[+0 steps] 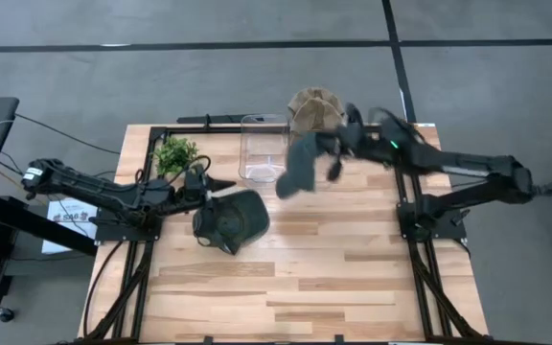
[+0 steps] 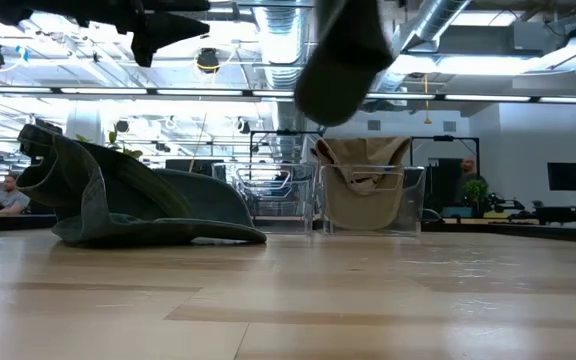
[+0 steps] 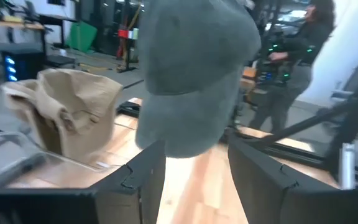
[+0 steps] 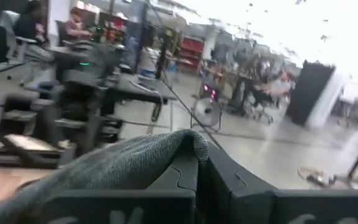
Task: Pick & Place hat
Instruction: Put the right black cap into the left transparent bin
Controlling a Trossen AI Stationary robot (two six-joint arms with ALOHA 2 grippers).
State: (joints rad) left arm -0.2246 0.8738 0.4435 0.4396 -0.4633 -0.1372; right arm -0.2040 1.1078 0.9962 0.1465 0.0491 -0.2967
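The right gripper is raised above the far centre of the light wooden table. Its fingers are clamped together on the edge of a dark grey-green fabric cap, which hangs clear of the table. In the low view this cap is suspended well above the tabletop. It hangs just beside a clear plastic bin, on that bin's right as the high view shows it.

A tan fabric hat sits at the far table edge, close behind the right gripper. In the low view the tan hat rests inside a clear plastic container.

The left gripper is at the left centre of the table. Its fingers stand apart and hold nothing. A second dark green fabric cap lies crumpled on the table just in front of and below it.

A small green potted plant stands near the far left corner.
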